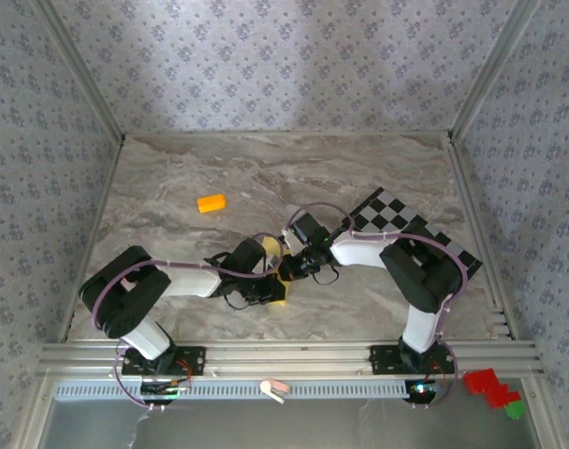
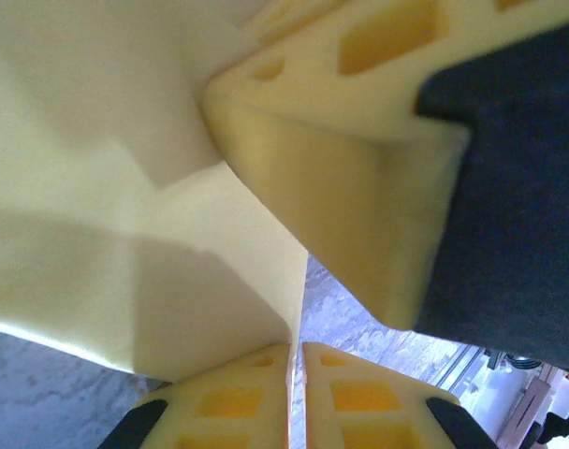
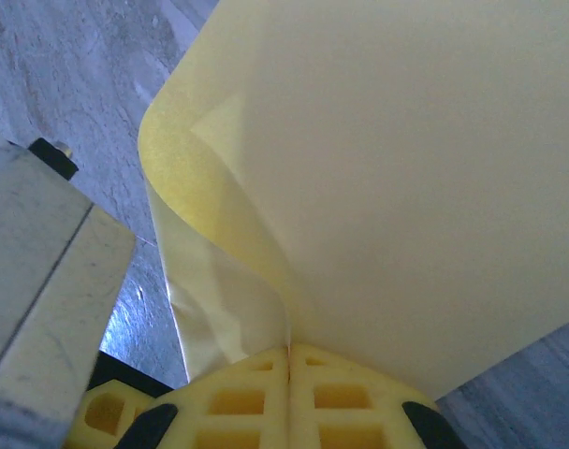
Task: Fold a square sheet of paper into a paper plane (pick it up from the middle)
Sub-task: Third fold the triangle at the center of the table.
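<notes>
— Right wrist: how's the right gripper (image 3: pixel 289 351)?
— Clamped on the square sheet of paper (image 3: pixel 406 187), which is curled over.
— And the left gripper (image 2: pixel 296 348)?
— Part open at that sheet's edge, over the table's (image 1: pixel 266 178) near half; an orange block (image 1: pixel 211 203) lies beyond.

From above, my left gripper (image 1: pixel 275 281) and right gripper (image 1: pixel 288 270) hid most of the square sheet of paper (image 1: pixel 279 299); both wrist views cropped it.

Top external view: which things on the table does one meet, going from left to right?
orange block → square sheet of paper → checkered board
</notes>
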Motion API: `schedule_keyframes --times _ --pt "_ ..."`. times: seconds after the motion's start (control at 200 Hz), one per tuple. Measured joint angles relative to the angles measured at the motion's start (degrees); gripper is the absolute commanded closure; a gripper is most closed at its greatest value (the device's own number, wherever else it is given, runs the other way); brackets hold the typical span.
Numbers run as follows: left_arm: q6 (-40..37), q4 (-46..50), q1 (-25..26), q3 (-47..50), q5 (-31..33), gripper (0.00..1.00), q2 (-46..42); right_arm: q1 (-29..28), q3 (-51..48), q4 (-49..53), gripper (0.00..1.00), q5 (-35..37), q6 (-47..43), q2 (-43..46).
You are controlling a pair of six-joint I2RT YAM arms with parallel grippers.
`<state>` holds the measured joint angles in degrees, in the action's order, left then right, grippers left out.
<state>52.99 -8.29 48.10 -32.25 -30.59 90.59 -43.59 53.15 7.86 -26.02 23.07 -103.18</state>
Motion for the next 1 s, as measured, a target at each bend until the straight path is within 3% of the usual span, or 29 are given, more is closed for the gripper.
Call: schedule_keyframes --times 0.725,0.825,1.004 --pt "-2.05 4.07 1.66 0.00 1.53 0.85 -3.89 -0.04 -1.99 -3.19 0.99 0.07 0.92 0.81" --pt "-3.08 6.43 -0.44 0.00 1.97 0.85 -9.35 -0.04 -2.01 -3.21 0.99 0.04 0.92 0.81" --pt "-5.05 8.39 -9.29 -0.24 1.92 0.86 -12.76 -0.04 -2.01 -3.21 0.99 0.04 0.92 0.81"
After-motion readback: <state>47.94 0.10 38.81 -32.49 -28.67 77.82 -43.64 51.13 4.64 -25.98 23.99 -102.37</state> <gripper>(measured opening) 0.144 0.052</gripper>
